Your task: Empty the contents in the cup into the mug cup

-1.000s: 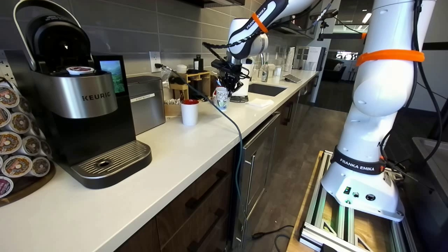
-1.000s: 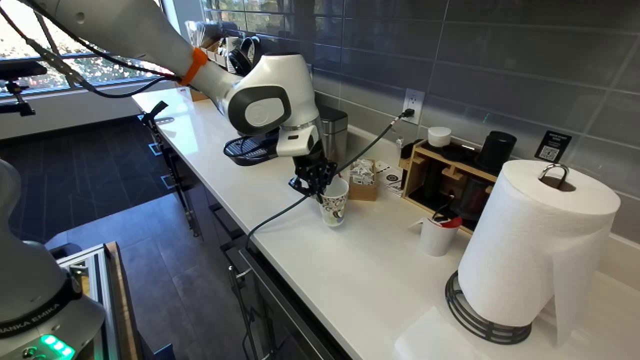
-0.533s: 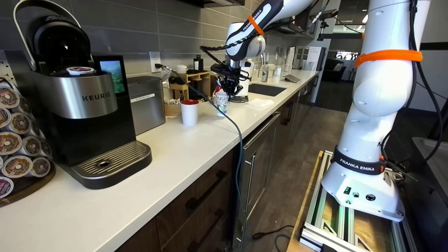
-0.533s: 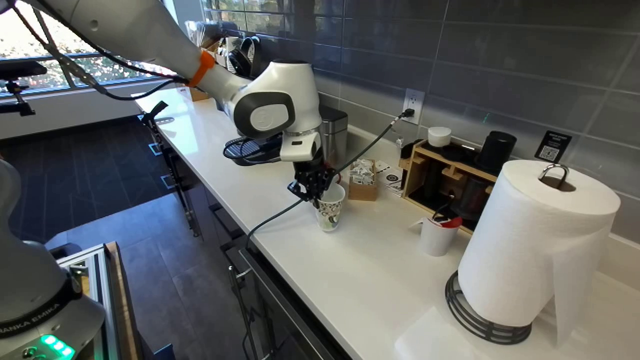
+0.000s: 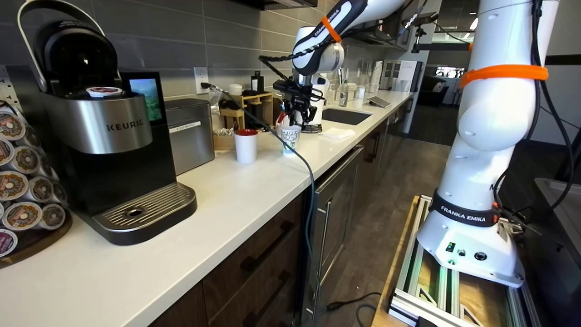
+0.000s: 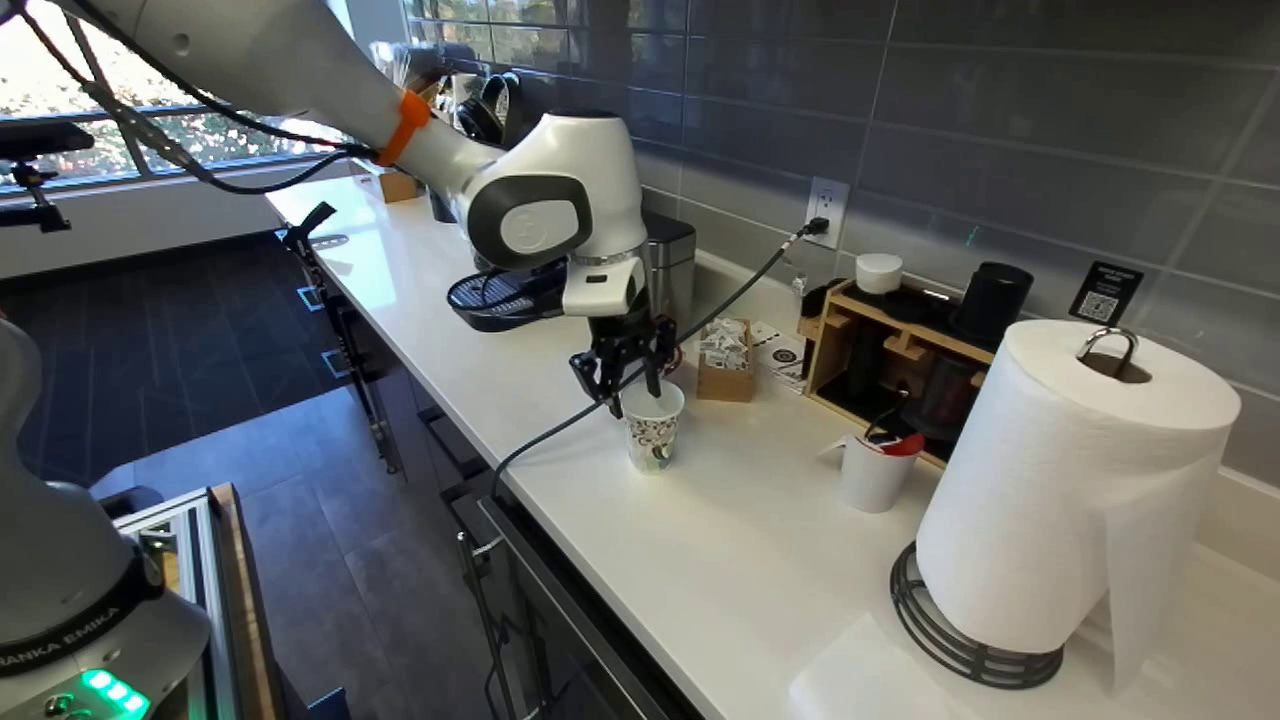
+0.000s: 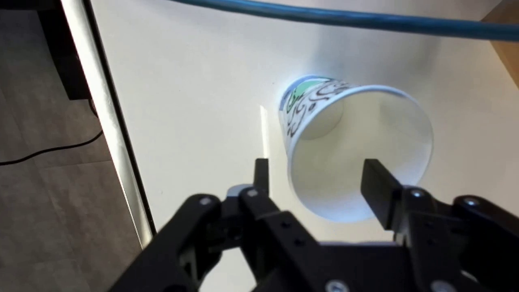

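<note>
white and patterned, the cup (image 7: pixel 348 150) is standing upright on the desk (image 6: pixel 760 570) below the end effector (image 7: pixel 316 168), which we are seeing wide, not pinching the cup's rim as half a second ago. we are reading a release: the cup is looking empty, so pouring is probably finished. near the end effector, the red-lined mug (image 5: pixel 245 147) is hiding its contents.
</note>
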Robot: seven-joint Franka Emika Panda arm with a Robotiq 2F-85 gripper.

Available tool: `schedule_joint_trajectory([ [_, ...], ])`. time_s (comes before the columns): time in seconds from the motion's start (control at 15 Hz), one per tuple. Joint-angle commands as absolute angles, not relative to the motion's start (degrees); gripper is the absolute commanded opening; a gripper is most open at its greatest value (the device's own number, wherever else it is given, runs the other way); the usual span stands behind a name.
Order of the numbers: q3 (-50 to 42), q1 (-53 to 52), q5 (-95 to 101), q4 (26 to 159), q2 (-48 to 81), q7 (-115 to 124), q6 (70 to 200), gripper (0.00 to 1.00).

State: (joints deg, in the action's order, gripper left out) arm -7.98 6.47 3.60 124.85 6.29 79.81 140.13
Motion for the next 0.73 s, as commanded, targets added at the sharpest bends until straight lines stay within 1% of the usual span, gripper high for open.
schedule_joint_trajectory([
  [0.0,-8.63,6.65,3.68,130.32,-0.75,75.78,141.77,0.93],
  [0.07,-8.91,6.45,8.84,133.20,-3.48,74.43,143.82,0.99],
  [0.13,-8.89,6.64,11.98,135.84,-6.25,74.12,144.42,1.00],
  [0.4,-6.23,9.17,22.89,148.14,-19.12,73.04,150.33,1.00],
  [0.6,-3.64,11.65,22.64,157.76,-28.74,71.44,159.67,1.00],
  [0.67,-2.31,12.38,19.81,149.78,-20.52,71.03,155.12,0.99],
])
